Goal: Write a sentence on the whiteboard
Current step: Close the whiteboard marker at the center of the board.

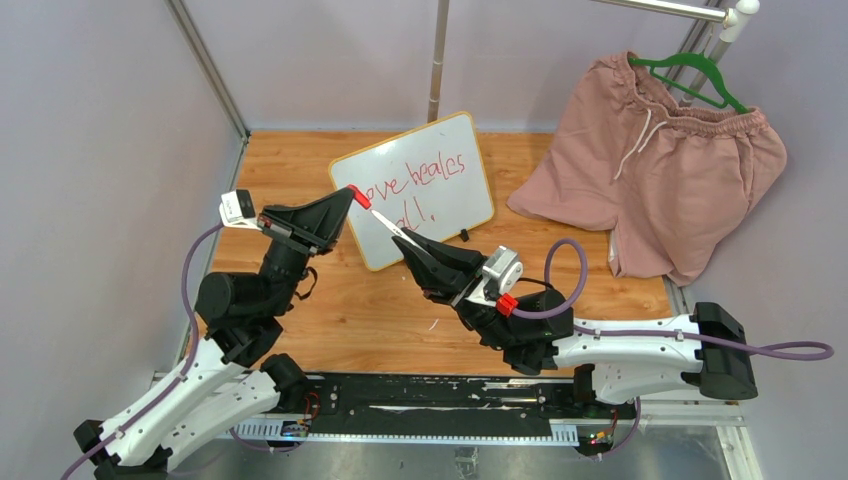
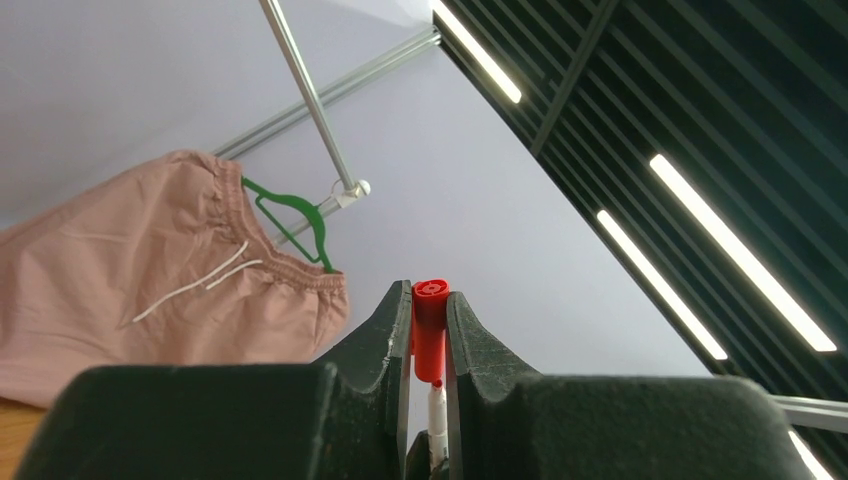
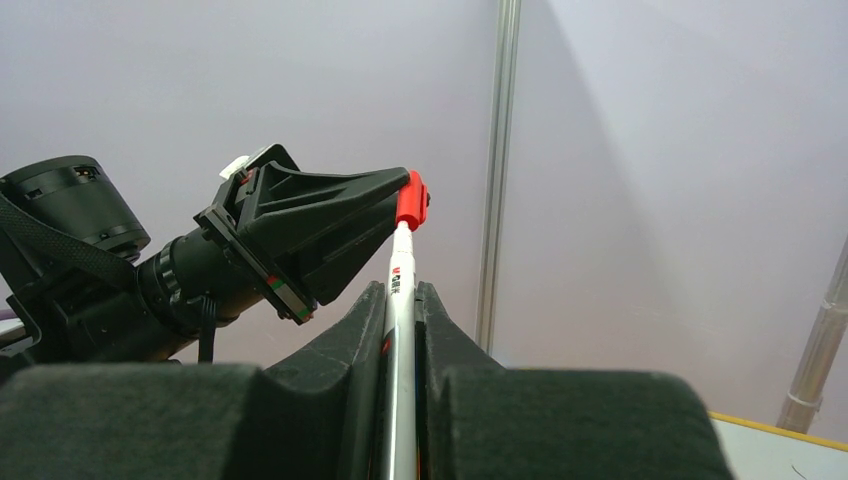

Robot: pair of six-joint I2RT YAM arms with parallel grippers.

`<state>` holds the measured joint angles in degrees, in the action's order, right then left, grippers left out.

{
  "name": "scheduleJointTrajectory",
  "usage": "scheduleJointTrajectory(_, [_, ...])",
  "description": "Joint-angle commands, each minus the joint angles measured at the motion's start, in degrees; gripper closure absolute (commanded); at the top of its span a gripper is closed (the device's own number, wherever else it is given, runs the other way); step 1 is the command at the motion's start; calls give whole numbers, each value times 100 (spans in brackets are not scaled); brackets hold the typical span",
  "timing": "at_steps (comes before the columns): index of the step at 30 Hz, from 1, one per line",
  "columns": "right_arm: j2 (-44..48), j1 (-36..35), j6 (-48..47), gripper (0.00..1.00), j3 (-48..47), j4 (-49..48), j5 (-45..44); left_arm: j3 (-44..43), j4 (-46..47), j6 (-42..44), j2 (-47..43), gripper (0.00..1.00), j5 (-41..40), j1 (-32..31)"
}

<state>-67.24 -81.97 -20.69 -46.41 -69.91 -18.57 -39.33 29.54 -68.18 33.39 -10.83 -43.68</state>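
The whiteboard (image 1: 440, 165) with its yellow frame leans at the back of the wooden table, red handwriting (image 1: 425, 175) on it in two lines, partly covered by the grippers. My left gripper (image 1: 352, 196) is shut on the marker's red cap (image 1: 361, 197); the same cap (image 2: 430, 325) sits pinched between its fingers. My right gripper (image 1: 408, 240) is shut on the white marker barrel (image 1: 390, 226), which points up and left into the cap. From the right wrist, the barrel (image 3: 400, 300) rises between the fingers and meets the red cap (image 3: 410, 200) held by the left gripper.
Pink shorts (image 1: 660, 165) on a green hanger (image 1: 700, 75) drape over the table's back right. A metal pole (image 1: 437, 60) stands behind the whiteboard. Grey walls close in the left and back. The wooden tabletop (image 1: 380, 320) lies between the arms.
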Motion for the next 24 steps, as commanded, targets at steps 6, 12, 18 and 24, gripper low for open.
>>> scheduleJointTrajectory(6, [93,49,-93,100,-188,-304,-68,-82,174,-90,72,100,169,18])
scheduleJointTrajectory(12, [63,72,-89,100,-210,-313,-83,-79,175,-110,60,100,196,18])
scheduleJointTrajectory(18, [83,81,-93,100,-178,-332,-120,-42,170,-72,-26,100,96,18])
scheduleJointTrajectory(24, [141,76,-71,100,-116,-331,-120,-44,175,-14,-83,100,0,18])
